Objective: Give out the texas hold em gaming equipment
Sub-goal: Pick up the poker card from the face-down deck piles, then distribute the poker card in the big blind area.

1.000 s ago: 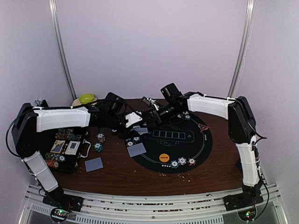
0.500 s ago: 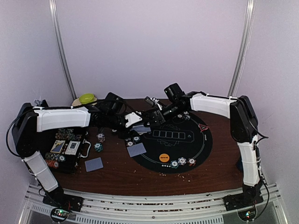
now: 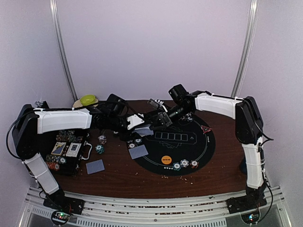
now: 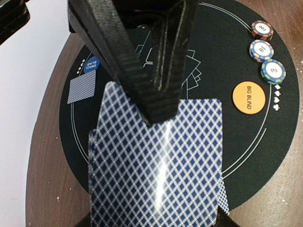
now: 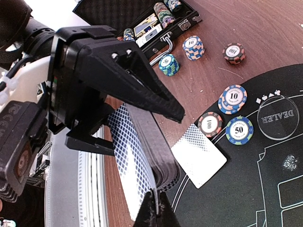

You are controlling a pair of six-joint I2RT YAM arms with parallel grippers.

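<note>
My left gripper (image 3: 138,126) is shut on a deck of blue-diamond-backed playing cards (image 4: 156,165), held over the left edge of the black round mat (image 3: 201,146). My right gripper (image 5: 156,213) has its tips pinched shut on the edge of the deck's top card (image 5: 135,161), which is peeled away from the stack. Seen from the left wrist, the right gripper (image 4: 159,112) reaches down onto the deck's far edge. Single cards lie face down on the mat (image 3: 138,151) and on the wood (image 3: 95,166). Striped chips (image 3: 184,163) and an orange button (image 3: 166,160) sit at the mat's near edge.
The open black chip case (image 3: 66,151) lies at the left. Chip stacks (image 3: 100,140) stand between it and the mat. A blue small-blind button (image 4: 90,66), a clear dealer button (image 5: 278,117) and three chips (image 5: 233,98) lie on the mat. A yellow-green object (image 3: 88,99) sits at the back left.
My right gripper has closed onto the deck's top card, and its arm has shifted slightly right. The left gripper has kept still with the deck.
</note>
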